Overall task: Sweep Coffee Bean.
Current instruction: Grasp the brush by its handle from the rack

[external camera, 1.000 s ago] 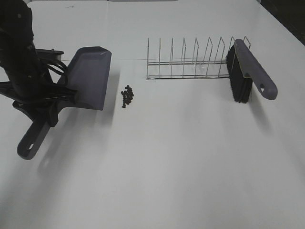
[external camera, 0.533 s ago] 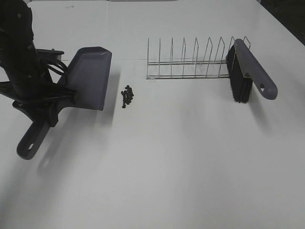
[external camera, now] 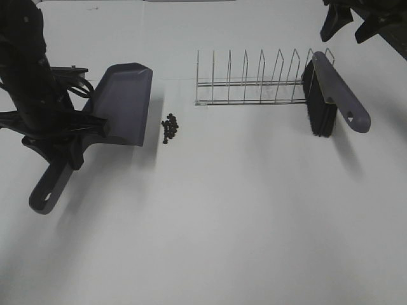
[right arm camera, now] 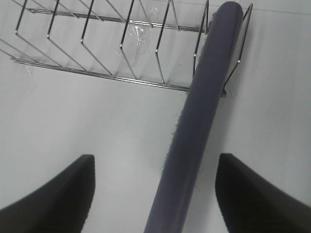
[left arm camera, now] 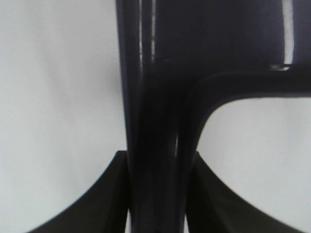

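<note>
From above, the dustpan (external camera: 124, 101) is held just beside the coffee beans (external camera: 169, 129), and the right gripper (external camera: 354, 22), absent a second earlier, is seen over the brush (external camera: 334, 95); at the left wrist, the left gripper (left arm camera: 156, 160) is clamped on the dustpan; at the right wrist, jaws are spread wide astride the brush, which is judged the thing to be grasped next.

a white table (external camera: 229, 229) fills the high view, smooth and bare-looking, with a faint straight seam running across its far part. on it, right of the middle and toward the far side, stands a thin metal wire rack (external camera: 254, 86): two long base rails carrying a row of upright, angular wire loops, evenly spaced. the right wrist view shows the rack (right arm camera: 97, 43) close up, resting flat on the table (right arm camera: 73, 121), with a wisp of clear, crinkled film clinging to one loop.
</note>
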Available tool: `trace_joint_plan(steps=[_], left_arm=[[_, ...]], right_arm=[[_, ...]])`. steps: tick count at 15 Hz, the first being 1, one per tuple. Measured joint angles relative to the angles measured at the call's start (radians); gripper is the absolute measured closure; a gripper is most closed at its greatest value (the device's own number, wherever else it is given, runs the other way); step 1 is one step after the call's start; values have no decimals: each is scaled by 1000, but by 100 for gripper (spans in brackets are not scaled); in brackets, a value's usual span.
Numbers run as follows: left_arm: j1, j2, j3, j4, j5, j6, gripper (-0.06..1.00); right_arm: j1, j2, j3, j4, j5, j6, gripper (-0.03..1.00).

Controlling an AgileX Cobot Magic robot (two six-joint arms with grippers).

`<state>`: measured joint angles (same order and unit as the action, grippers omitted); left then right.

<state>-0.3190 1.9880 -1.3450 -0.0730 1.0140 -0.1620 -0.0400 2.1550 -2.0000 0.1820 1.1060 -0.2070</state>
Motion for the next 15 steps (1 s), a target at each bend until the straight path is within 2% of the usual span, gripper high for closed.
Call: trace_joint_plan(steps=[4, 9, 11, 12, 15], left_arm=[[-1, 0, 0, 0, 0, 0, 68], [-1, 0, 0, 0, 0, 1, 68], [-1, 0, 0, 0, 1, 1, 68], [-1, 0, 0, 0, 1, 1, 68], [-1, 0, 0, 0, 1, 1, 68]], right_arm=[[0, 160, -131, -20, 30, 13, 39], [0, 256, -141, -78, 14, 15, 41], [0, 283, -142, -90, -31, 15, 48], [0, 283, -142, -95, -34, 15, 56], [-4, 283, -143, -114, -39, 23, 68]])
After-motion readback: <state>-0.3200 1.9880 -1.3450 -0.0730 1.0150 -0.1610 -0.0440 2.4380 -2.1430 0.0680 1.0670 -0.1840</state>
